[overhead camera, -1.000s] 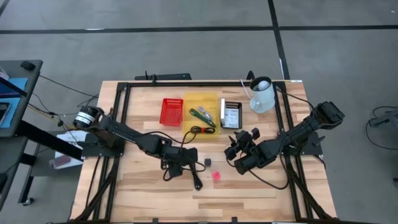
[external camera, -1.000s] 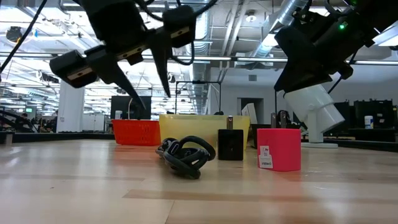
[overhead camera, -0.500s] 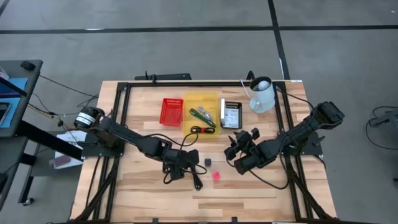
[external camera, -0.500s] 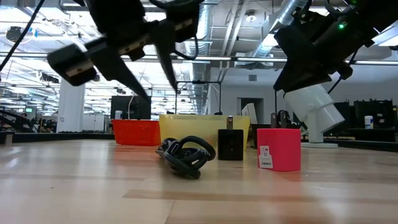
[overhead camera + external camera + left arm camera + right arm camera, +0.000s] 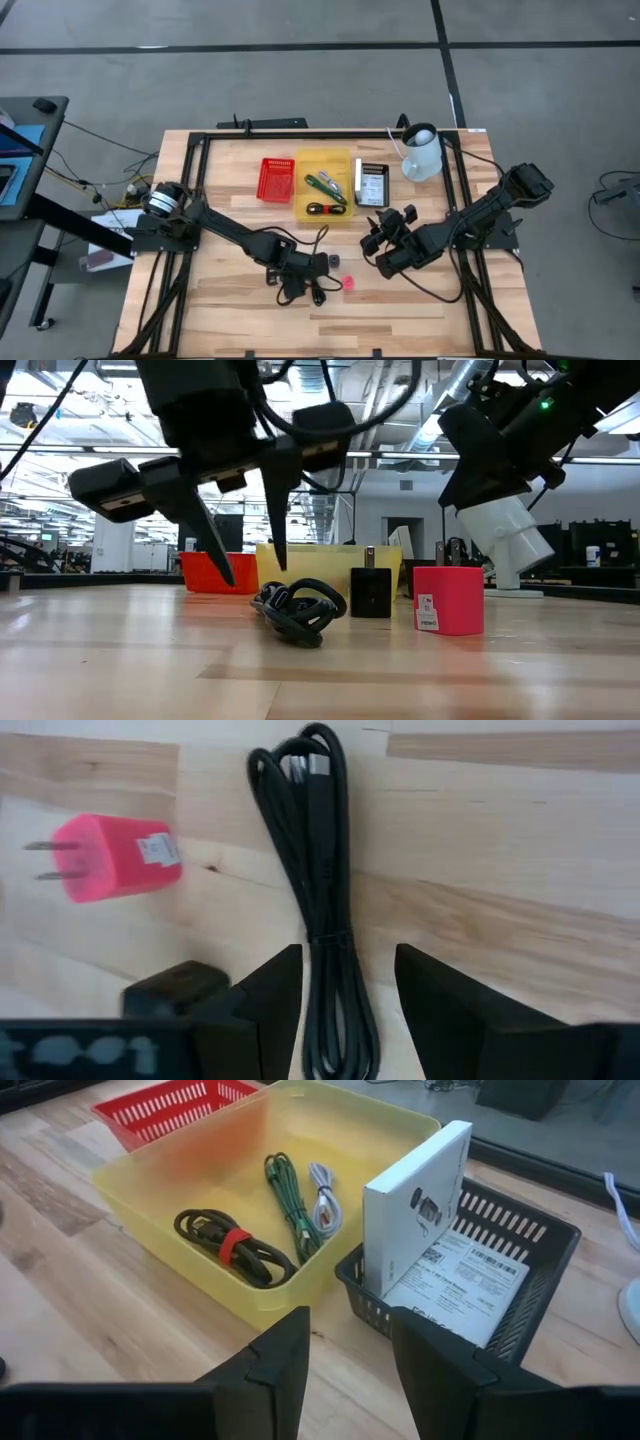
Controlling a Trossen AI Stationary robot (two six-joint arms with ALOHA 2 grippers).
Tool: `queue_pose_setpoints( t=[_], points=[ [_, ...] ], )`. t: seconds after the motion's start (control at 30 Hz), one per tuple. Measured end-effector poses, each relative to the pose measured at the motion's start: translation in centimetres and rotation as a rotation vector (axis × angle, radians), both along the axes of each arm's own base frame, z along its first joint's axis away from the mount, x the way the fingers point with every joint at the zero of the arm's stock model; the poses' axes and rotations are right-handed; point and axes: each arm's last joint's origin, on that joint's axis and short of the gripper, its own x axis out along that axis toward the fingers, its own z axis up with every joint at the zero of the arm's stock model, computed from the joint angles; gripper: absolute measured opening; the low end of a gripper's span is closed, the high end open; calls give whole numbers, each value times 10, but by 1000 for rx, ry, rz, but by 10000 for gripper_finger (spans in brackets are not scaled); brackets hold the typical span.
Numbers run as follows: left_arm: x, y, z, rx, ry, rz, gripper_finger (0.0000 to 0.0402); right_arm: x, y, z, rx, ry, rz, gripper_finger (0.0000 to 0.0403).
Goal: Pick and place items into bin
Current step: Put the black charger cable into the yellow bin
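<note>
My left gripper hangs open just above a coiled black cable that lies flat on the wood. One finger stands on either side of the coil's near end, and I see no touch. A pink plug charger and a small black adapter cube lie beside the cable. The yellow bin holds a green cable, a white cable and a black cable with a red tie. My right gripper waits open above the table, near the black basket.
A red basket sits left of the yellow bin. The black basket to its right holds a white box. A white jug stands at the far right corner. Black frame rails border the table.
My left gripper has moved toward the table's near edge and a little right, has turned at the wrist, and has come down until its open fingers straddle the black cable. The cable, the pink charger and the black cube have stayed where they were.
</note>
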Motion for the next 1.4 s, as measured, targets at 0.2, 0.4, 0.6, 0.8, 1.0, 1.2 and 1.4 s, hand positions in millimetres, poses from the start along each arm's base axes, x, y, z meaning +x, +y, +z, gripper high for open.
queue_pose_setpoints(
  t=[0.2, 0.4, 0.6, 0.8, 1.0, 1.2, 1.4],
  points=[
    [8, 5, -9, -58, 43, -7, 153, 2, 1, -11, -19, 41, 0, 139],
    [11, 11, -8, -92, 39, 1, 153, 12, 6, -43, -47, 104, -4, 137],
    [12, 13, -7, -114, 29, -25, 153, 22, 11, -69, -44, 155, 0, 139],
    [18, 19, -11, -143, 18, -22, 153, 32, 13, -65, -58, 175, 6, 143],
    [22, 24, -29, -222, 87, -29, 153, 35, 12, -53, -78, 209, 1, 143],
    [25, 35, -37, -310, 145, 1, 149, 33, 11, -45, -92, 240, -1, 142],
    [21, 37, -37, -287, 181, 36, 92, 32, 10, -43, -96, 248, -1, 143]
  ],
)
